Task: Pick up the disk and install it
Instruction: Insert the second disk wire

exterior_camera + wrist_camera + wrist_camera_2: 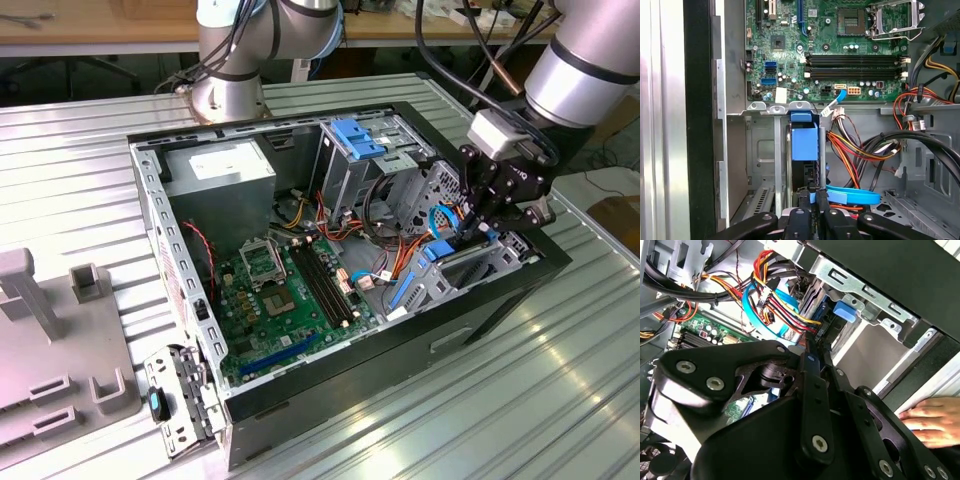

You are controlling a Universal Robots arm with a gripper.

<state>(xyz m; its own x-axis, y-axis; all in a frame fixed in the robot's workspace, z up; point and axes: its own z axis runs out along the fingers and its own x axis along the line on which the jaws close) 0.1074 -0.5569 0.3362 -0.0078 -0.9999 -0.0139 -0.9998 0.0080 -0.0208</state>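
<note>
**Gripper down in the drive bay of the open PC case**

The open computer case lies on its side on the ribbed metal table, motherboard facing up, power supply at the back corner. The robot arm reaches in from the exterior view's right, and its black gripper sits low in the grey metal drive cage at the case's front edge.

In the first wrist view the fingers stand pressed close together, pinched on the edge of the disk — its blue caddy rail shows upright in the cage slot, the dark body below it. Orange, red and yellow wires and a flat blue data cable run just beside it.

In the second wrist view a person's hand rests flat outside the case wall — near the gripper linkage
</note>
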